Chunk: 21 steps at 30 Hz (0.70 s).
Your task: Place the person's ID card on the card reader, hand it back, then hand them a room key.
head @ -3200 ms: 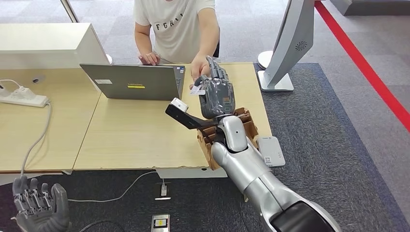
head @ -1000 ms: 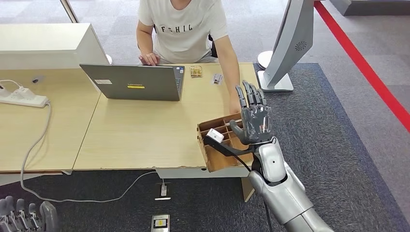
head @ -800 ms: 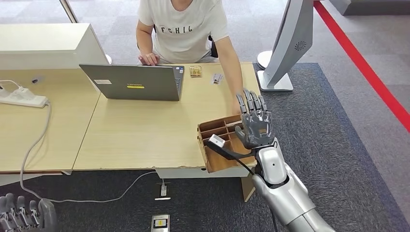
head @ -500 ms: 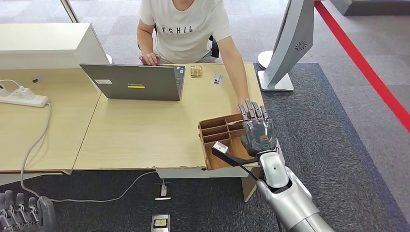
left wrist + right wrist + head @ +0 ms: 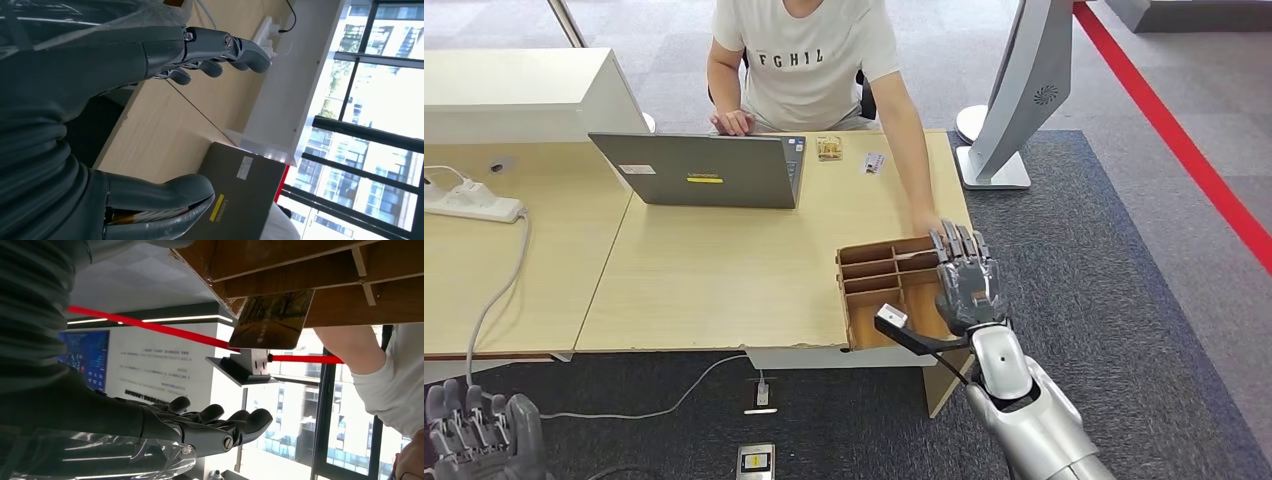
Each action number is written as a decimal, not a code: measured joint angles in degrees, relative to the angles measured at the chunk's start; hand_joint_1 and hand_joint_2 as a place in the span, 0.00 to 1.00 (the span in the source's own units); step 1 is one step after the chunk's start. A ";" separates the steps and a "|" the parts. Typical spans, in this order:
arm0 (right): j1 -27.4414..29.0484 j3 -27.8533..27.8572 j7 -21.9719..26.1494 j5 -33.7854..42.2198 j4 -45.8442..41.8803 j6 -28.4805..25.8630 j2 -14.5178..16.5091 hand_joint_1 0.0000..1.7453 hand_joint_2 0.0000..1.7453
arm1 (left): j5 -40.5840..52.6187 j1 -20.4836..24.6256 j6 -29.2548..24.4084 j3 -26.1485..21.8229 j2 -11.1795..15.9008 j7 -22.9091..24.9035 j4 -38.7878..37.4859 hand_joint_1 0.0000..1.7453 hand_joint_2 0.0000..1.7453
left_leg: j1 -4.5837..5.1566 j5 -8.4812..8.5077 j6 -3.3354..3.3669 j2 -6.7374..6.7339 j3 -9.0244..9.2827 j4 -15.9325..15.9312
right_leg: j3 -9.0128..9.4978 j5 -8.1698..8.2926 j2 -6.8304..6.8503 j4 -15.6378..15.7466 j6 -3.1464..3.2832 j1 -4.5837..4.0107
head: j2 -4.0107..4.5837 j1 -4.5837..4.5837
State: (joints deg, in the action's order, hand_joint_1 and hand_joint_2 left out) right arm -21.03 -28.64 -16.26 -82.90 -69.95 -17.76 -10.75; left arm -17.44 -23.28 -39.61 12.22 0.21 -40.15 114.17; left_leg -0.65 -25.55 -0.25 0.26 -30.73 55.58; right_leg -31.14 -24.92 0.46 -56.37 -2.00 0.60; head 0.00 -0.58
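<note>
Your right hand (image 5: 967, 280) hangs released over the divided wooden box (image 5: 879, 270) at the table's 4 o'clock corner; left hand (image 5: 479, 435) released; ID card (image 5: 873, 163) lies at 12 o'clock from the box.

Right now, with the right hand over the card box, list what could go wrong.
1. The right hand hovers open over the brown divided box, which sits at the table edge; a hard press might tip it.
2. The person's hand rests just beyond the box, so a forward reach could bump it.
3. A card stands upright in a narrow slot; spread fingers may struggle to pinch it.
</note>
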 joint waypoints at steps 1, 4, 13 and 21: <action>0.02 0.14 -0.06 -0.09 -0.28 0.18 -0.04 0.02 1.00 | -0.05 0.15 0.01 0.06 0.12 0.00 -0.07 0.00 1.00 | 0.00 0.00 0.00 0.00 0.00 0.00 | 0.00 0.00 0.00 0.00 0.00 0.00 | 0.00 -0.01; 0.00 0.42 -0.09 -0.29 -1.06 0.66 -0.11 0.07 1.00 | -0.07 0.47 0.01 0.38 0.44 0.00 -0.34 0.00 1.00 | 0.00 0.00 0.00 0.00 0.00 0.00 | 0.01 0.00 0.00 0.00 0.00 0.00 | 0.00 -0.01; -0.35 0.53 -0.08 -0.92 -2.52 1.61 -0.04 0.14 1.00 | -0.44 1.41 0.00 1.01 0.98 -0.01 -0.94 0.00 1.00 | 0.00 0.00 0.00 0.00 -0.01 0.00 | 0.01 0.00 0.00 0.00 0.00 0.00 | 0.00 0.00; -0.63 0.52 -0.07 -0.97 -2.45 2.15 0.38 0.13 1.00 | -0.81 2.40 0.00 1.33 1.38 0.01 -1.34 0.00 1.00 | 0.00 0.00 0.00 0.00 -0.01 0.00 | 0.01 0.00 0.00 0.00 0.00 0.00 | 0.00 0.00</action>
State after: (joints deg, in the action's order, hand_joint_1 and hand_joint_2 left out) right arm -21.66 -28.11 -16.33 -83.87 -72.40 -15.62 -10.37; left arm -18.25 -20.88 -39.61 13.55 1.59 -40.14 112.83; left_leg -0.65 -25.55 -0.25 0.27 -30.74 55.58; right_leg -31.12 -24.92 0.46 -56.38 -2.00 0.60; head 0.00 -0.58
